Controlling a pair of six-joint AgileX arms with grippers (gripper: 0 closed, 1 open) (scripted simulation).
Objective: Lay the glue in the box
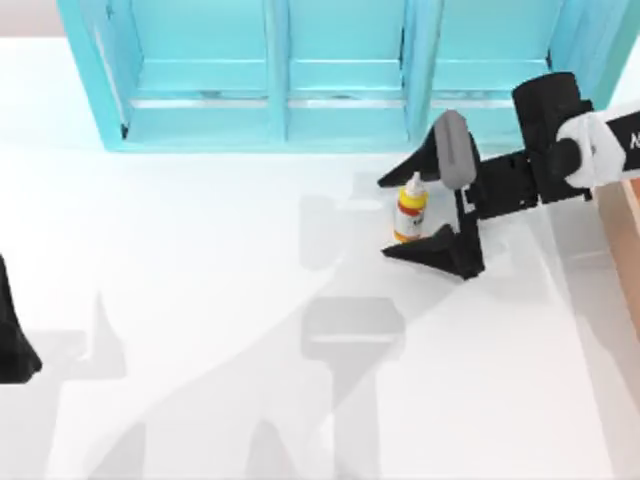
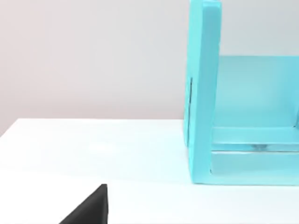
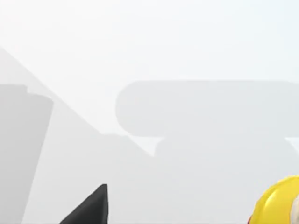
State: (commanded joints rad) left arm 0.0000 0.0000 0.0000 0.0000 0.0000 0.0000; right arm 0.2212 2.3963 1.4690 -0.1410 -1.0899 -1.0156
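You have one glue (image 1: 410,210) bottle standing upright on the white table (image 1: 200,300), its long axis vertical and the white nozzle pointing straight up toward the overhead camera. It sits right of centre, just in front of the teal shelf unit (image 1: 340,70), below the right end of that unit's middle compartment.

Your right gripper (image 1: 405,215) reaches in from the right with its fingers spread wide — one fingertip on the shelf side of the bottle, the other on the near side, both apart from it. In the right wrist view the bottle's yellow shoulder (image 3: 280,200) shows at the frame's edge, with one dark fingertip (image 3: 91,207) nearby.

One box (image 1: 625,230) shows as a light-brown strip at the table's right edge, beside the right arm.

The table is open to the left of the bottle and toward the near edge; the shelf closes off the far side.

Your left gripper (image 1: 15,340) sits parked at the table's left edge — whether its fingers are spread or closed, you cannot tell.
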